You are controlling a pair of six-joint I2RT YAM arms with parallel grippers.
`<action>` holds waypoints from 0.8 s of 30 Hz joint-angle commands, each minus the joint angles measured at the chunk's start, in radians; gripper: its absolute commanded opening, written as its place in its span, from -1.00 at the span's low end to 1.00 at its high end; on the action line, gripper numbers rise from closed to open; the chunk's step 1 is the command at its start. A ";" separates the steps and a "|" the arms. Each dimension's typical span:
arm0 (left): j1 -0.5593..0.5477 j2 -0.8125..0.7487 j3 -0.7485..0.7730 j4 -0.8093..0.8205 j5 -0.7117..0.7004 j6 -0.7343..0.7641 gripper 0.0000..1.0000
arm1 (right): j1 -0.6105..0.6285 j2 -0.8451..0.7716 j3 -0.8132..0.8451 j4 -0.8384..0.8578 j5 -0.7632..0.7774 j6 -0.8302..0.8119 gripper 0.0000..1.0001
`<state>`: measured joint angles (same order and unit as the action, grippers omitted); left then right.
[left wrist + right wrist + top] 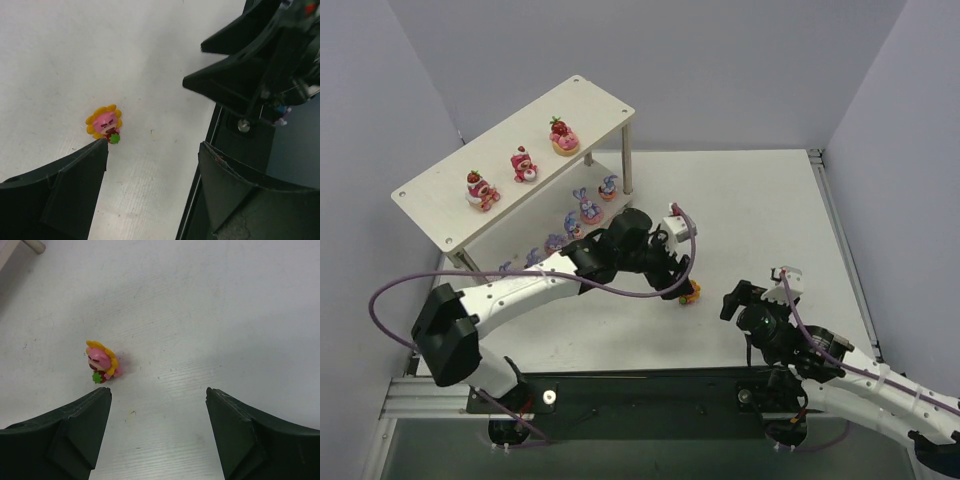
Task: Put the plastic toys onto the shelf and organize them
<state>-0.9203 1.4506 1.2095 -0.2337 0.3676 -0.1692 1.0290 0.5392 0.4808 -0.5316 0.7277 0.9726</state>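
subject: the orange-yellow flower figure (692,292) sits on the table (750,210), well apart from the shelf (590,100) and between the two grippers. it is the only toy seen off the shelf.

relation: in the left wrist view the figure (104,123) lies just off the tip of one finger (97,150), to the side of the gap rather than within it. the left gripper (152,150) stands wide open and holds nothing. in the right wrist view the figure (102,362) is likewise just ahead of one finger (100,400), off the centre line. the right gripper (157,392) is also wide open and empty. from above, the left gripper (682,287) hangs almost over the figure and the right gripper (732,300) is just beside it, so the left is judged nearer. either needs a sideways shift to bracket the toy.

axis: the right wrist view shows the figure leaning, with the petals up-right and the green tip toward the finger. the left wrist view shows only its face-on outline.

surroundings: strawberry bears (524,163) stand on the upper board and bunnies (588,208) on the lower, both visible only from above.
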 commanded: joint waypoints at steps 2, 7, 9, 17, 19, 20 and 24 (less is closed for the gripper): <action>-0.031 0.154 -0.059 0.174 0.110 0.144 0.67 | -0.009 -0.079 0.036 -0.114 0.023 0.000 0.57; -0.032 0.336 -0.012 0.214 0.129 0.187 0.72 | -0.007 -0.156 0.065 -0.171 -0.034 -0.021 0.56; -0.035 0.379 0.007 0.218 0.113 0.185 0.72 | -0.007 -0.186 0.074 -0.182 -0.053 -0.023 0.55; -0.043 0.361 0.012 0.264 0.071 0.184 0.72 | -0.007 -0.235 0.090 -0.203 -0.067 -0.034 0.54; -0.052 0.327 0.005 0.252 0.062 0.192 0.72 | -0.007 -0.231 0.090 -0.203 -0.062 -0.037 0.54; -0.051 0.315 0.001 0.248 0.056 0.203 0.72 | -0.009 -0.229 0.088 -0.203 -0.059 -0.040 0.54; -0.051 0.287 -0.007 0.263 0.007 0.226 0.72 | -0.007 -0.206 0.088 -0.205 -0.047 -0.035 0.54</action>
<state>-0.9653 1.8088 1.1790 -0.0345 0.4152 0.0105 1.0271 0.3077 0.5404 -0.7094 0.6540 0.9485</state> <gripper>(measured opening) 0.861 0.774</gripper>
